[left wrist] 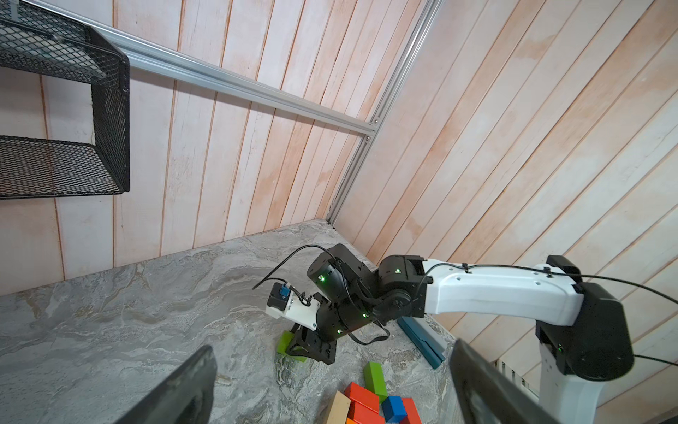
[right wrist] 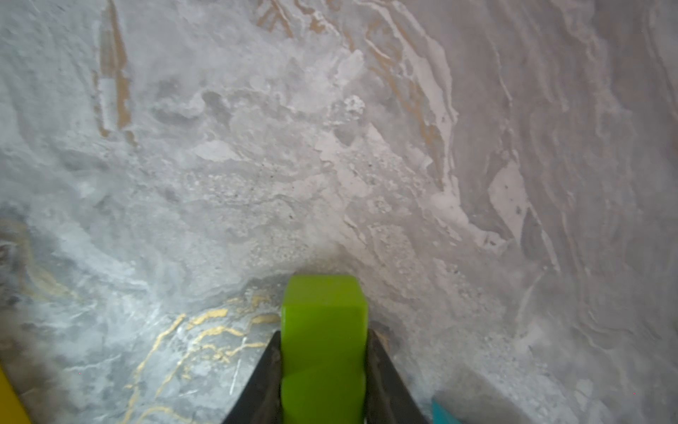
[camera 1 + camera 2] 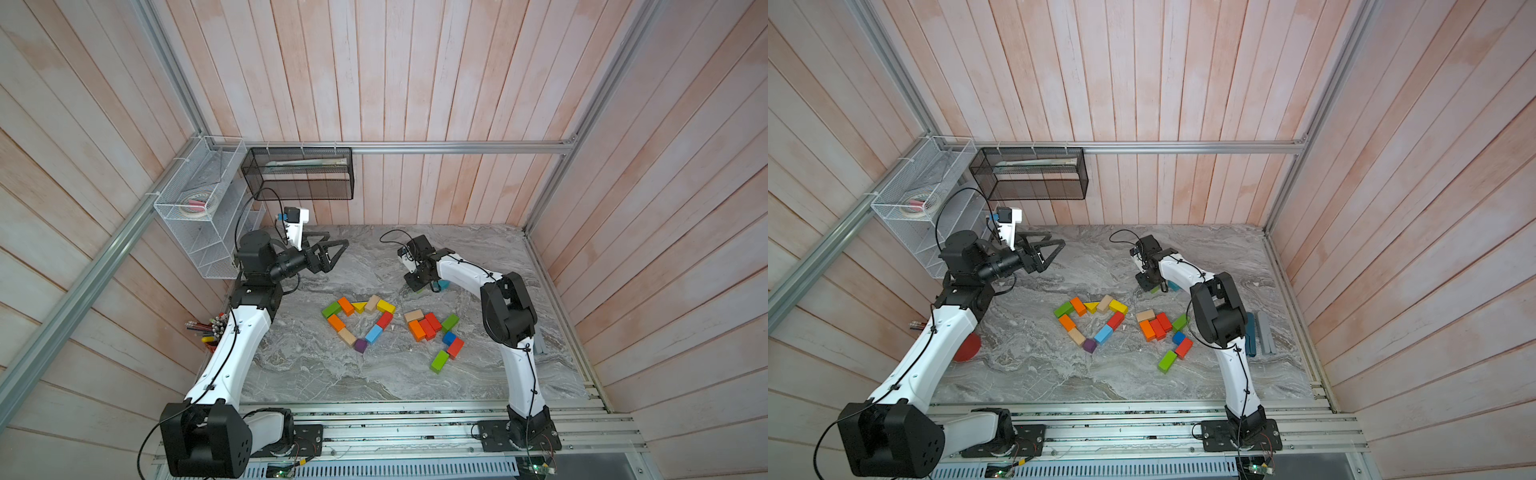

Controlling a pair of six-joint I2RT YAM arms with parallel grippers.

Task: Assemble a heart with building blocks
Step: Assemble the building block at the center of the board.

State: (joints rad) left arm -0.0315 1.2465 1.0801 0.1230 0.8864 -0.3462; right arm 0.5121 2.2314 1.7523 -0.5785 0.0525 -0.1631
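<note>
Right pincer clamped on a green block at the far side of the table

The left pincer (image 3: 332, 246) hangs above the table (image 3: 374, 376), jaws wide apart and empty. To its right, building blocks (image 3: 345, 306) lie in a heart-shaped ring, with a loose cluster (image 3: 428, 326) just beside it. Behind that cluster, the right pincer (image 3: 419, 286) squeezes a green block (image 2: 323, 312) low at the table, with a teal block (image 3: 444, 284) near.

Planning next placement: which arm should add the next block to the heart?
Right: right pincer is shut on a green block down at the table. Left pincer is open, empty and raised.
</note>
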